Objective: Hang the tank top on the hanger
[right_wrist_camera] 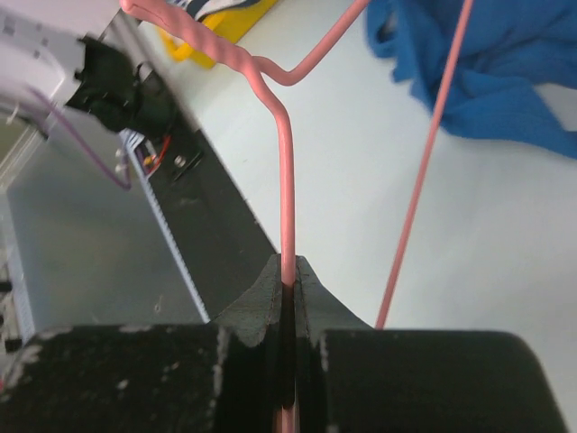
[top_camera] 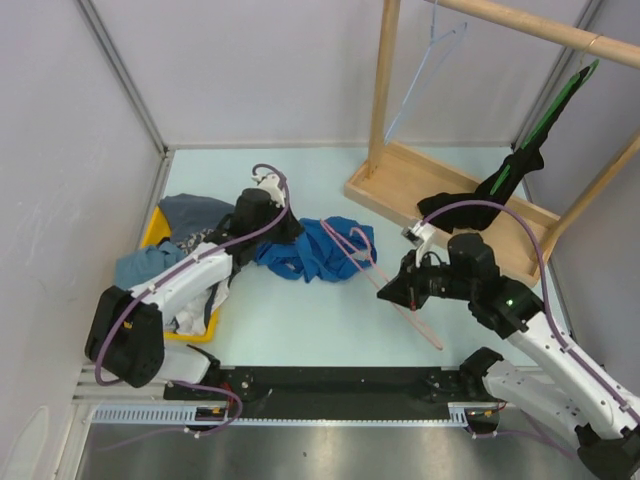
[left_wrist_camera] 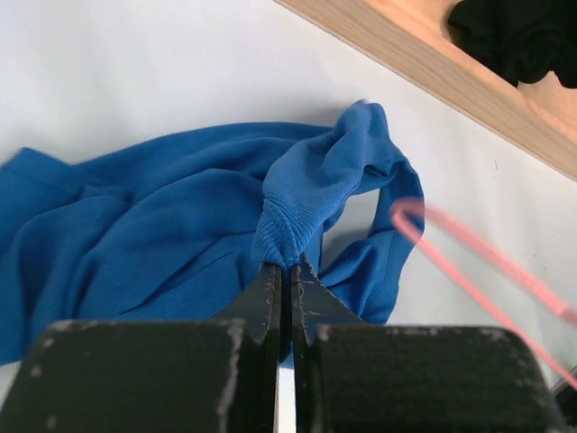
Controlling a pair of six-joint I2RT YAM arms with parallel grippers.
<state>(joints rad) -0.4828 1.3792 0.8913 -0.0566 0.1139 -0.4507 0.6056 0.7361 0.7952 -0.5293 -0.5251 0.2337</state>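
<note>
Left claw (left_wrist_camera: 290, 267): tank top (left_wrist_camera: 135, 234) edge (right claw (right_wrist_camera: 288, 272): hanger (right_wrist_camera: 287, 180))

The left arm (top_camera: 190, 270) stretches forward and to the right, and the left gripper (left_wrist_camera: 288, 268) is pinched closed on a fold of the top (left_wrist_camera: 306, 180). The right arm (top_camera: 545, 345) bends leftward, high over the table. The right gripper (right_wrist_camera: 287, 281) is clamped on the hanger (right_wrist_camera: 287, 162).
</note>
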